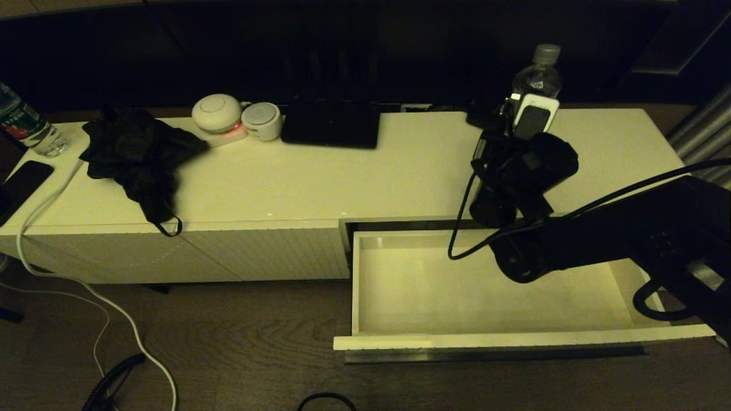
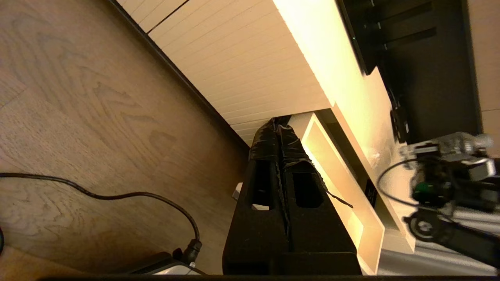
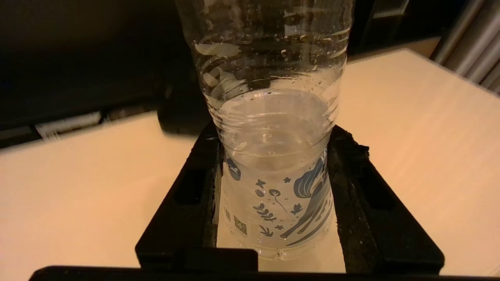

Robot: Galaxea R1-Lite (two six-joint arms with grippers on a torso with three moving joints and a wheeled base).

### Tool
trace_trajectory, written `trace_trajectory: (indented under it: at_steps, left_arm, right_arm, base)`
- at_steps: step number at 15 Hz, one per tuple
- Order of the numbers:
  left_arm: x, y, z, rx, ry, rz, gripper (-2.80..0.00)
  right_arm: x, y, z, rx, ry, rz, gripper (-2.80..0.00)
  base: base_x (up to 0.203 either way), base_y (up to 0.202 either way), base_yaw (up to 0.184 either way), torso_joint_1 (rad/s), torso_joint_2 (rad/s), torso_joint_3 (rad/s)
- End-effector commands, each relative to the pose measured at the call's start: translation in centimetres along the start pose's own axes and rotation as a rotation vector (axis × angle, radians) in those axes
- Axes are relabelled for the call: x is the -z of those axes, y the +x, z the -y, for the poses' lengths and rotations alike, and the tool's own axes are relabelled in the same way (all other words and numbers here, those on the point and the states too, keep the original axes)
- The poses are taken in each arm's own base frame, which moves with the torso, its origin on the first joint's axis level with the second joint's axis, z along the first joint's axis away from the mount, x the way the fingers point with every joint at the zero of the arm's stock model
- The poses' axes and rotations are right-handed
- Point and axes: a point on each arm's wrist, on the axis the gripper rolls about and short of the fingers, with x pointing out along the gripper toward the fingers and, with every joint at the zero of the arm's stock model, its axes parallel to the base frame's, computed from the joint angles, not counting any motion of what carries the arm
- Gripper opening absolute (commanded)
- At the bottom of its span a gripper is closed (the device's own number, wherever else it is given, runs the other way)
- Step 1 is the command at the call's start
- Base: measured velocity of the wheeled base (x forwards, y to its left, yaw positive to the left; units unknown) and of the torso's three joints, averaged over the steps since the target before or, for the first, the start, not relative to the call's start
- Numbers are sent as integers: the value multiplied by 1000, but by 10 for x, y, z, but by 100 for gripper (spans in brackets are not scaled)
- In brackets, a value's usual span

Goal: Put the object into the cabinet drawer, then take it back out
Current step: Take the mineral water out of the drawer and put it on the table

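The object, a small clear water bottle (image 1: 537,75) with a grey-white cap, stands upright at the back right of the white cabinet top (image 1: 400,171). My right gripper (image 1: 517,111) is shut on its lower body. In the right wrist view both black fingers (image 3: 195,187) press the sides of the bottle (image 3: 273,128), which is part full and has a pale blue-patterned label; its base is at or just above the top. The cabinet drawer (image 1: 514,341) is pulled wide open below, white inside, with nothing in it. My left gripper (image 2: 277,127) hangs shut and empty low beside the drawer (image 2: 371,230).
On the cabinet top lie a black cloth (image 1: 137,154), two round white devices (image 1: 217,113) (image 1: 261,121) and a black box (image 1: 331,123). A bottle with a red-green label (image 1: 25,123) and a phone (image 1: 23,180) are far left. A white cable (image 1: 51,200) trails to the floor.
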Motion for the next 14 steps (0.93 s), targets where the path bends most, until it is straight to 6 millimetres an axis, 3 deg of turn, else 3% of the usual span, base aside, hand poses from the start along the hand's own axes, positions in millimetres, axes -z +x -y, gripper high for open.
trace_trajectory:
  at_steps: [1,5,12,13,14]
  left_arm:
    - [0,0,0,1,-6,2,-280]
    - [0,0,0,1,-6,2,-280]
    - [0,0,0,1,-6,2,-280]
    - [0,0,0,1,-6,2,-280]
    - [0,0,0,1,-6,2,-280]
  right_arm:
    - [23,-5,-2,-3,-20,-15,-280]
    - [39,-9,-1,-1,-17,-19,-280]
    - [36,-9,-1,2,-18,-16,-280]
    - [32,-7,-1,4,-9,-8,0]
    - [26,-6,-1,7,-2,0,0]
  base:
    - [0,0,0,0,0,0]
    - [0,0,0,0,0,0]
    - [0,0,0,0,0,0]
    - [0,0,0,0,0,0]
    - [0,0,0,0,0,0]
